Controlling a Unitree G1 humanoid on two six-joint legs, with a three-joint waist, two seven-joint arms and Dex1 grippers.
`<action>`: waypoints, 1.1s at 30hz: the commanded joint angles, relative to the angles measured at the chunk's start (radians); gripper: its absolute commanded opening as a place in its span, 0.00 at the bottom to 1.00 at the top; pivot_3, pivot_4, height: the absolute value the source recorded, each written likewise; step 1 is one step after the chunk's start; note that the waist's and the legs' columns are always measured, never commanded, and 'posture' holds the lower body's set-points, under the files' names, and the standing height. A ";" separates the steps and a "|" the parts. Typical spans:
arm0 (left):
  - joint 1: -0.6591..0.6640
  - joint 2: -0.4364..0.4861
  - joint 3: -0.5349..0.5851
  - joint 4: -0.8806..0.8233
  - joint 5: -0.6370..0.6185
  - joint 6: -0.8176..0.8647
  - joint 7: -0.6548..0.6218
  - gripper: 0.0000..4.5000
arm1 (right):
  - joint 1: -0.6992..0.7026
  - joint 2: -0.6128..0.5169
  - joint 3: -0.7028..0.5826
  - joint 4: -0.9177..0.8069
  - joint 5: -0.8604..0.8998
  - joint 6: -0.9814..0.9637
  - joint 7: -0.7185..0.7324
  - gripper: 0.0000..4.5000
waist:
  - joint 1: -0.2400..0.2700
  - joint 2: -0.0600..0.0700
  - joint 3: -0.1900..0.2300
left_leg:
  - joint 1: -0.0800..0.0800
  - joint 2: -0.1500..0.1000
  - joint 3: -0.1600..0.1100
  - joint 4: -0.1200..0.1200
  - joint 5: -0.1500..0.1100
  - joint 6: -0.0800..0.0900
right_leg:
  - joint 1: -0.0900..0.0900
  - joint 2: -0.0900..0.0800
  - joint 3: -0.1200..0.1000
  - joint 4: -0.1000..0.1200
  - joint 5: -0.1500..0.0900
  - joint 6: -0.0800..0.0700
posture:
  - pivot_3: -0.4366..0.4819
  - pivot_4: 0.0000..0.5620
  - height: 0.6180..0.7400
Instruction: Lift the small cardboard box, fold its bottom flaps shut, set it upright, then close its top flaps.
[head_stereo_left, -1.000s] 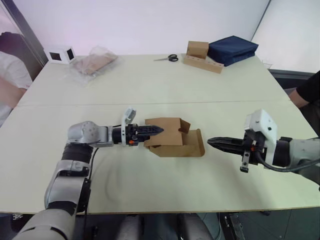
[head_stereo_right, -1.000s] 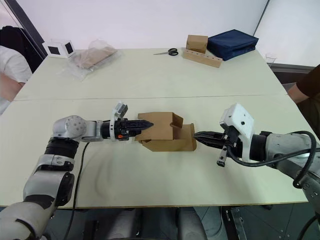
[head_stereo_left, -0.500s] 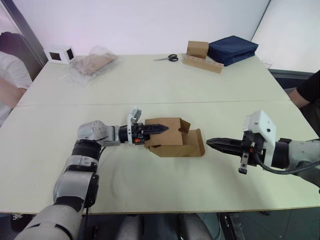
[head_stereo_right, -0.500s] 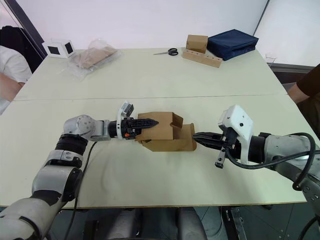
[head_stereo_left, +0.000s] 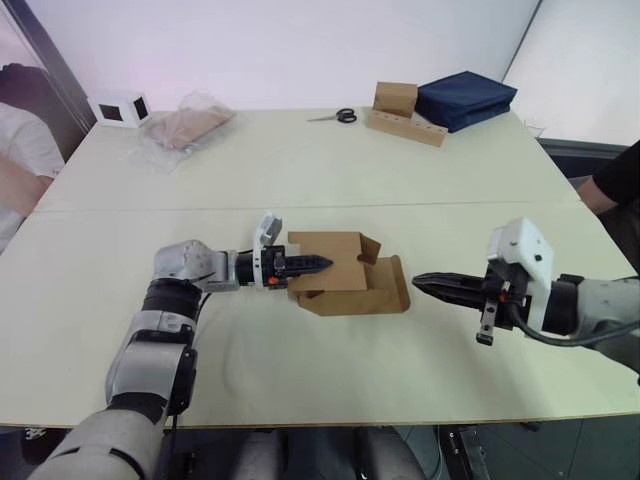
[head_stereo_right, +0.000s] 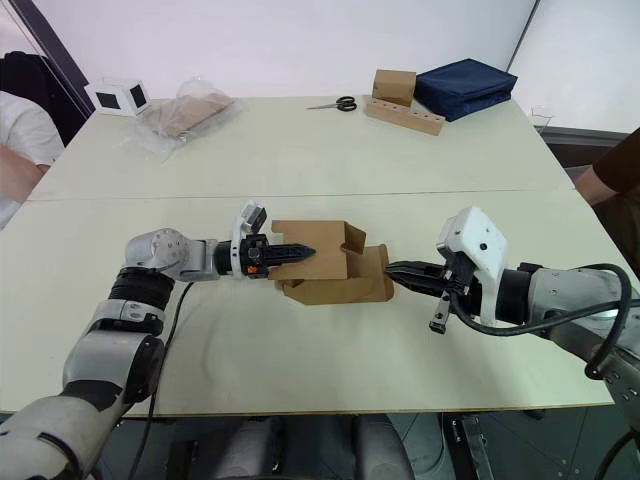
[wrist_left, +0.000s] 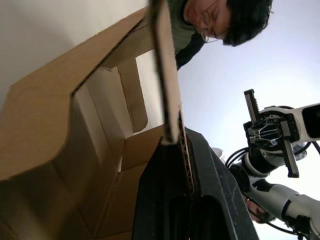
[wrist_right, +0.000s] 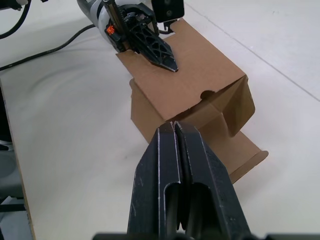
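Small cardboard box (head_stereo_left: 340, 272) is lying on its side near the middle of the front table (head_stereo_left: 300, 370), and your left gripper (head_stereo_left: 312, 264) is pinching its upper wall at the 9 o'clock end, one finger over the panel and one inside. Your right gripper (head_stereo_left: 425, 282) is waiting at the box's 3 o'clock side, just apart from the open flaps (head_stereo_left: 392, 280), with its fingers pressed together and holding nothing. I am judging the box as light and empty, with thin corrugated walls that are bending easily, so you should be gripping near a folded edge or corner and not squeezing hard. The tabletop is looking smooth, so the box may be sliding when pushed. At 12 o'clock, well apart, scissors (head_stereo_left: 337, 116), a navy bag (head_stereo_left: 465, 100) and another brown box (head_stereo_left: 395, 97) are resting.
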 joint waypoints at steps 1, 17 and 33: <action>0.020 0.033 0.054 -0.134 -0.047 0.018 0.002 0.01 | -0.022 0.009 0.005 -0.012 0.000 -0.019 -0.004 0.00 | -0.001 0.000 0.000 | 0.000 0.000 0.000 0.000 0.000 0.000 | 0.000 0.000 0.000 0.000 0.000 0.000 | 0.48 0.27 1.00; 0.303 0.114 0.118 -0.794 -0.199 -0.163 -0.012 0.01 | -0.221 0.272 0.065 0.125 0.031 -0.039 -0.223 0.00 | 0.000 0.000 0.000 | 0.001 0.001 0.001 0.000 0.001 -0.001 | 0.000 -0.001 0.001 0.000 0.000 0.000 | 0.48 0.27 1.00; 0.304 0.127 0.080 -0.805 -0.208 -0.241 0.002 0.01 | -0.348 0.340 0.210 0.180 -0.018 -0.034 -0.167 0.00 | 0.000 0.000 0.000 | 0.000 0.001 0.000 -0.001 0.001 -0.001 | 0.000 0.000 0.000 0.000 0.000 0.000 | 0.48 0.27 1.00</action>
